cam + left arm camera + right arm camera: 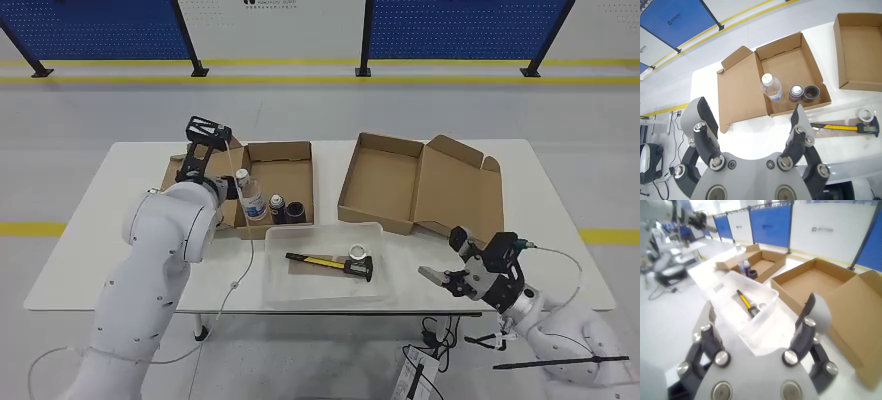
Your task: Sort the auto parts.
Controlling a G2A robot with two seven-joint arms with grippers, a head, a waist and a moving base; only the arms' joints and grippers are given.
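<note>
Top view: my left pincer [210,130] and right pincer [442,255] both gape wide, empty; caliper [330,264] lies flat in the tub [275,290], so I reckon a grab could skid.

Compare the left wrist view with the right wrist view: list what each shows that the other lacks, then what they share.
Left wrist view alone: the left gripper up close, fingers open. Right wrist view alone: the right gripper, fingers open, and the right box's opened lid. Both: the left box holding a bottle, spray can and black cylinder; the caliper in the clear bin; the right box.
</note>
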